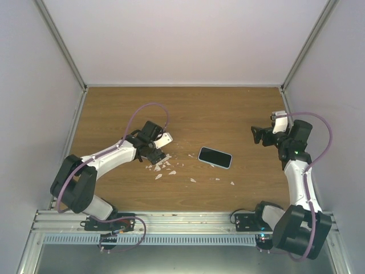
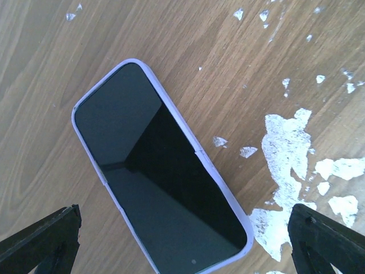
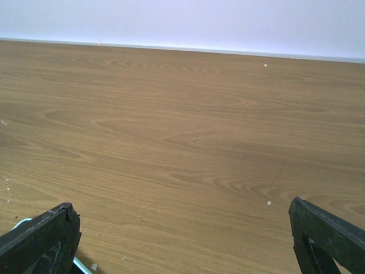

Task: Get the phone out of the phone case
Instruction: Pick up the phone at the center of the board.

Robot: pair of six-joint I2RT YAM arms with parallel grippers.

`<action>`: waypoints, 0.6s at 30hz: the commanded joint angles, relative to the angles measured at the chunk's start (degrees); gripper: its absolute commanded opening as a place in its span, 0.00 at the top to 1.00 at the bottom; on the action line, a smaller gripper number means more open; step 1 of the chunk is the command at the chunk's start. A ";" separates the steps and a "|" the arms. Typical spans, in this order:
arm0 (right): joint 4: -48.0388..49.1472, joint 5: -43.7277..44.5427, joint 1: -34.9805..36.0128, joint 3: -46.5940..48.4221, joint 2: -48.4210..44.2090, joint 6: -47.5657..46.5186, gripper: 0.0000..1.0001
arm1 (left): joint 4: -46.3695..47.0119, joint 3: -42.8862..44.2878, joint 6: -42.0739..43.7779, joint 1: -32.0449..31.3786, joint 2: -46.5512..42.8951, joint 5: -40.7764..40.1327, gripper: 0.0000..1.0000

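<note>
The phone (image 1: 215, 157), dark screen up in a pale lavender case, lies flat on the wooden table (image 1: 188, 108) near the middle. In the left wrist view the phone (image 2: 154, 171) lies diagonally between and ahead of my fingers, its case rim (image 2: 225, 191) around it. My left gripper (image 1: 158, 145) is open and empty, low over the table to the phone's left; in its own view (image 2: 183, 220) the jaws stand wide apart. My right gripper (image 1: 256, 136) is open and empty to the phone's right, apart from it, with its jaws wide (image 3: 181, 205) over bare wood.
White flecks and flakes (image 1: 162, 166) are scattered on the table by the left gripper and toward the phone; they show as patches (image 2: 285, 148) in the left wrist view. White walls (image 1: 182, 40) enclose the table at the back and sides.
</note>
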 commanded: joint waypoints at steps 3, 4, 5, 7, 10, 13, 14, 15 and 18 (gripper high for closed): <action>1.90 -0.66 -0.41 -0.52 -0.52 -0.62 0.00 | 6.02 -1.47 0.35 -0.53 3.33 -3.45 0.01; 1.85 -0.64 -0.45 -0.52 -0.54 -0.59 0.00 | 6.33 -1.58 0.43 -0.53 3.89 -3.67 0.01; 1.91 -0.68 -0.43 -0.52 -0.44 -0.65 0.00 | 6.58 -1.75 0.48 -0.49 4.40 -3.97 0.01; 1.96 -0.44 -0.48 -0.57 -0.43 -0.66 0.00 | 6.72 -1.74 0.40 -0.45 5.75 -4.71 0.01; 1.88 -0.19 -0.59 -0.57 -0.39 -0.70 0.01 | 7.01 -1.54 0.12 -0.15 7.30 -5.76 0.01; 1.87 -0.20 -0.67 -0.53 -0.40 -0.75 0.00 | 6.22 -0.63 -0.66 1.21 8.56 -5.63 0.01; 1.87 -0.20 -0.62 -0.52 -0.42 -0.71 0.00 | 5.60 -0.11 -1.04 1.94 8.93 -4.72 0.01; 1.88 -0.20 -0.67 -0.52 -0.44 -0.75 0.00 | 4.88 0.51 -1.37 2.88 9.25 -3.87 0.01; 1.92 -0.22 -0.68 -0.52 -0.35 -0.73 0.00 | 1.96 2.44 -2.28 5.82 10.27 0.21 0.01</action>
